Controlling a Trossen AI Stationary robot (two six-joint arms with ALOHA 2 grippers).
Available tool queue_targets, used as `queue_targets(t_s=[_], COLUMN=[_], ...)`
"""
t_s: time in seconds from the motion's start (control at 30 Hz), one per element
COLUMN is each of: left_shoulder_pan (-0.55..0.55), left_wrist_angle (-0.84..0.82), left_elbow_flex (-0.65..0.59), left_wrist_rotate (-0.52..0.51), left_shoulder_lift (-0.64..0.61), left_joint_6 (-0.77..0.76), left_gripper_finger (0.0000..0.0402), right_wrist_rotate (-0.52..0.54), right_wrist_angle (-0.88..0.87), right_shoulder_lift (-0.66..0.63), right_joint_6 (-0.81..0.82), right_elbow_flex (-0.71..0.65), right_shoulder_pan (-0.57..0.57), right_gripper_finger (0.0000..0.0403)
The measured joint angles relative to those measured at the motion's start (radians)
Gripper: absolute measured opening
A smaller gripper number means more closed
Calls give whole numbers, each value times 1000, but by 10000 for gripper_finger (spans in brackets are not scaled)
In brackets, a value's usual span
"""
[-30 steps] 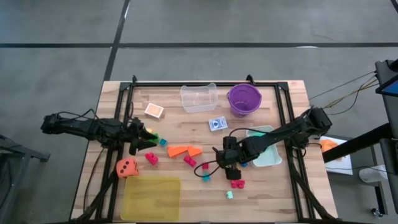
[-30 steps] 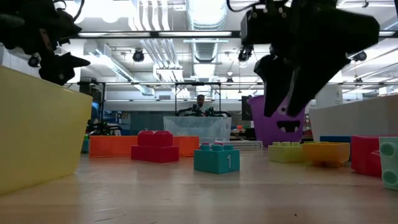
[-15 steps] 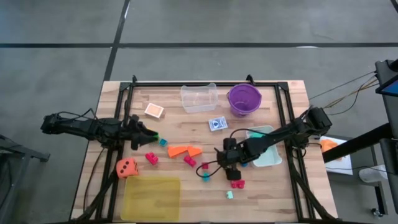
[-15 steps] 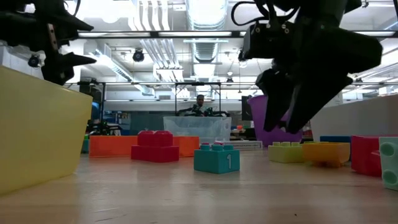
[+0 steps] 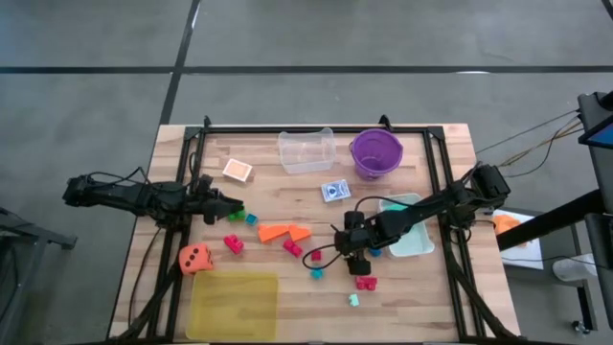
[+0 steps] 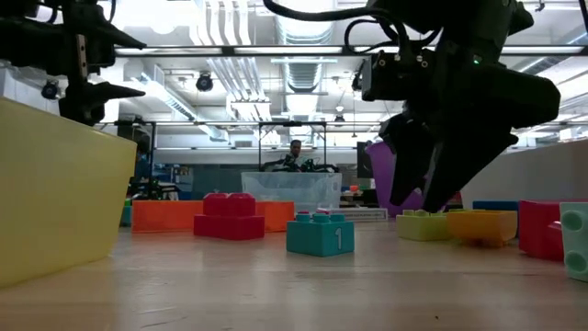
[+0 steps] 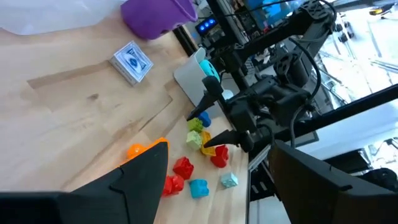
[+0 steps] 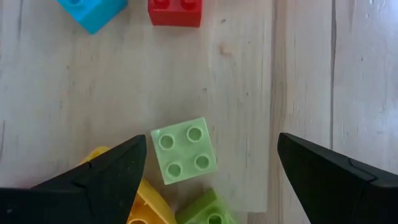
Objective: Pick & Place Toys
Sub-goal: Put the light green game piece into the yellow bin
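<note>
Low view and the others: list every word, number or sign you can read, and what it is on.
"1": on the front of the teal brick.
Blue card pack: printed pattern, too small to read.
Orange die: dark pips, no text.
Nothing else is legible.

- Yellow brick point(image 8: 134, 208): cut off at right wrist view's edge, partly behind a dark finger point(image 8: 93, 177).
- Second green brick point(image 8: 208, 211): only top corner in frame.
- Blue brick point(image 8: 93, 11) and red brick point(image 8: 175, 9): cropped by frame edge.
- Bricks under right gripper point(image 5: 351, 257): hidden in high view.
- Person point(image 6: 296, 150) behind table: too small to describe.
</note>
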Motion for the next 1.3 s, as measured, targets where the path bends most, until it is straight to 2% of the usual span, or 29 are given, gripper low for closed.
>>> queue_targets(t_s=[0.3, 0.47, 0.63, 0.8, 0.97, 1.3], left_shoulder_pan=[0, 0, 0, 0, 0, 0], left_wrist_angle=[0, 2, 7, 6, 6, 6], left_elbow_flex=[0, 0, 0, 0, 0, 0], left_wrist_rotate=[-11, -11, -10, -10, -6, -4], left_shoulder_lift=[0, 0, 5, 5, 5, 5], left_joint_6=[0, -15, -18, -18, -18, -15], left_gripper_finger=[274, 274, 274, 274, 274, 274], right_wrist_rotate=[14, 100, 114, 96, -16, -3], right_wrist_angle=[25, -28, -77, -105, -101, -95], right_shoulder_lift=[64, 115, 127, 125, 124, 125], right_joint_6=[-45, -34, -23, -22, -25, -45], right_elbow_flex=[16, 78, 119, 114, 106, 93], right_shoulder_pan=[29, 62, 61, 62, 61, 62], right_gripper_finger=[359, 359, 353, 296, 233, 158])
